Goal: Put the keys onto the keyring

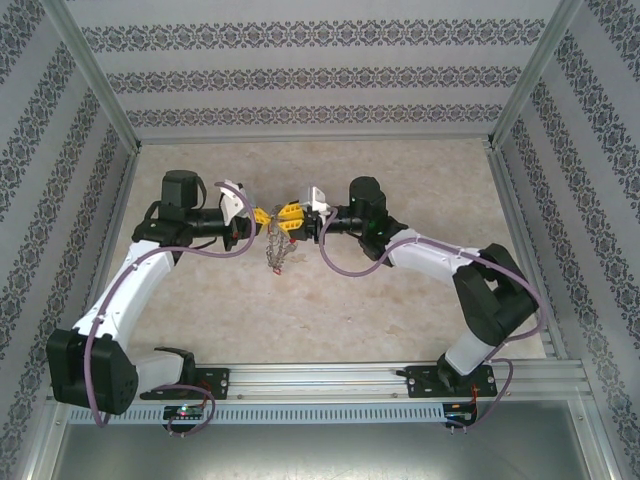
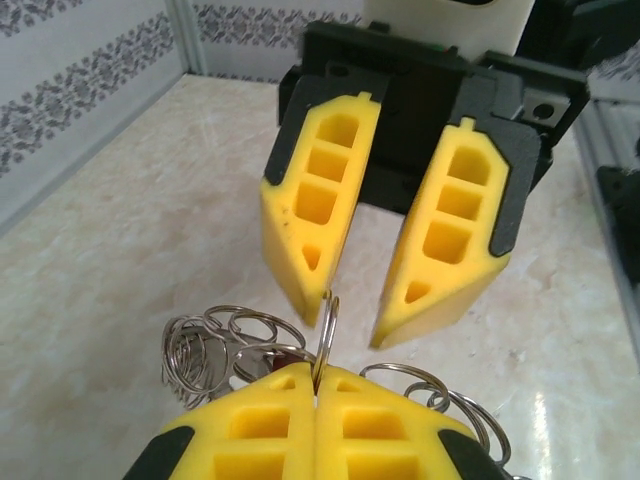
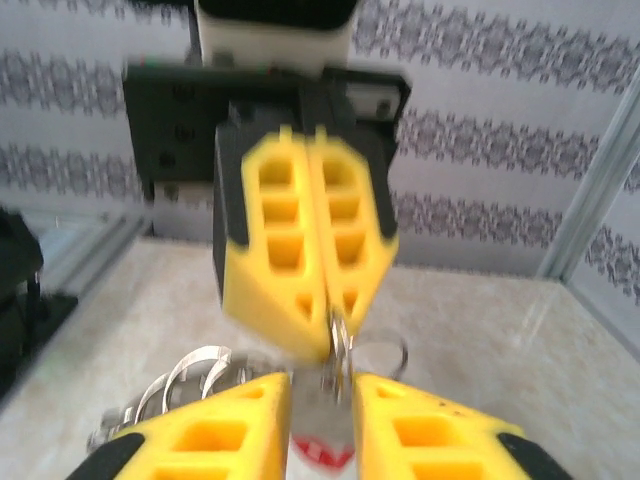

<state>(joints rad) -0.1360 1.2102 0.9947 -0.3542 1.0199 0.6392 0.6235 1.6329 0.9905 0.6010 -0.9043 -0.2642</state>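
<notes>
**Top view.** My left pincer (image 1: 262, 216) and right pincer (image 1: 291, 214) meet tip to tip over the middle of the table (image 1: 420, 180). The keyring (image 1: 277, 250), a silvery chain of loops, dangles beneath them.

**Left wrist view.** Left pincer (image 2: 315, 378): clenched on one thin, upright ring of the keyring (image 2: 326, 325), with shiny loops fanning out to either side. Right pincer (image 2: 350, 325): released, pads apart, facing that ring.

**Right wrist view.** Right pincer (image 3: 322, 385): spread. Left pincer (image 3: 328, 335): pressed shut on the keyring (image 3: 343, 345). Key (image 3: 322, 452): red head, blurred, low between my pads.
</notes>
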